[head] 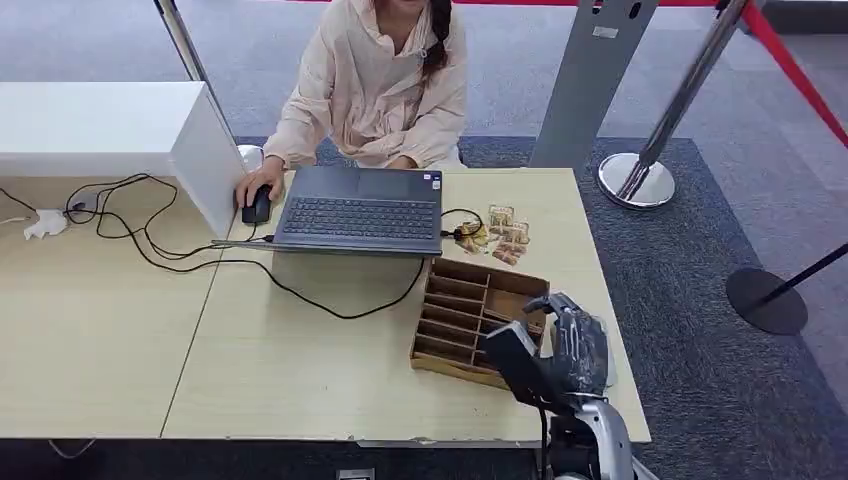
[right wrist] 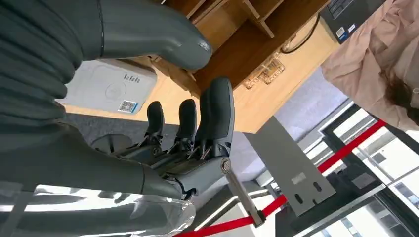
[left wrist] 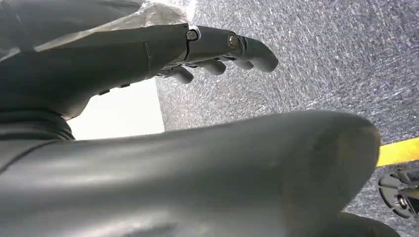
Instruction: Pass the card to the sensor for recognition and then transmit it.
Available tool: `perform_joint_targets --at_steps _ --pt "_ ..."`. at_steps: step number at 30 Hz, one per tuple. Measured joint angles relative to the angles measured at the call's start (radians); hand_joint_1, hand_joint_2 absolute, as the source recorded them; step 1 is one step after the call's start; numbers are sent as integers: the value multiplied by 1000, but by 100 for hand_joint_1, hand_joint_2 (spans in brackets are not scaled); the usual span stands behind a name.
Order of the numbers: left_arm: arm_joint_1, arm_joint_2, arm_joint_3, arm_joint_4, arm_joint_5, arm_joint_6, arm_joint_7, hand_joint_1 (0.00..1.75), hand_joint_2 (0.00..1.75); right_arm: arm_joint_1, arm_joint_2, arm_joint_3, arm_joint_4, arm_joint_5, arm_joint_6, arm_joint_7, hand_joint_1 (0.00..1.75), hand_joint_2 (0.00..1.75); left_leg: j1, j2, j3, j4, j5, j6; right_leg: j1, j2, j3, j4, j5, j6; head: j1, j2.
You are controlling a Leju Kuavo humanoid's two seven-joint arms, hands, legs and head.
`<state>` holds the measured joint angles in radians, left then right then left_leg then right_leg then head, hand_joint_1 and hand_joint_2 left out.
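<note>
Pale wooden tabletop point(head: 300, 360) carries a slotted brown wooden organiser tray point(head: 470, 310), with the right hand point(head: 572, 345) beside it, fingers apart, holding nothing. Its wrist view adds a flat white card reader point(right wrist: 106, 88) near the tray. Left hand point(left wrist: 217, 49) hangs over grey carpet point(left wrist: 321, 59), fingers loosely apart, holding nothing. I cannot tell where the card is.

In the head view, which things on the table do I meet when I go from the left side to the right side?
White adapter → white box → mouse under a person's hand → laptop → small wrapped items → right hand above the wooden organizer.
</note>
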<state>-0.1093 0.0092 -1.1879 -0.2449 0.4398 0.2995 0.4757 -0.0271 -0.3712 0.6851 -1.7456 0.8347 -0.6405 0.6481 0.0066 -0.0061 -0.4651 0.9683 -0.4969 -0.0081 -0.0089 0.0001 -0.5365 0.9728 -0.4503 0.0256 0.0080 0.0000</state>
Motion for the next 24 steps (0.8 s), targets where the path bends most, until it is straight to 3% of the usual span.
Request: perform_joint_targets --at_steps 8,15,24 --pt "0 0 0 0 3 0 0 0 0 6 0 5 11 -10 -12 4 99 175 0 0 0 0 0 0 0 0 0 0 0 0 0 0" --pt "0 0 0 0 6 3 0 0 0 6 0 11 21 -18 -21 8 86 175 0 0 -1 0 0 0 0 0 0 0 0 0 0 0" --pt "0 0 2 0 8 3 0 0 0 6 1 24 39 -24 -29 10 80 175 0 0 -1 0 0 0 0 0 0 0 0 0 0 0"
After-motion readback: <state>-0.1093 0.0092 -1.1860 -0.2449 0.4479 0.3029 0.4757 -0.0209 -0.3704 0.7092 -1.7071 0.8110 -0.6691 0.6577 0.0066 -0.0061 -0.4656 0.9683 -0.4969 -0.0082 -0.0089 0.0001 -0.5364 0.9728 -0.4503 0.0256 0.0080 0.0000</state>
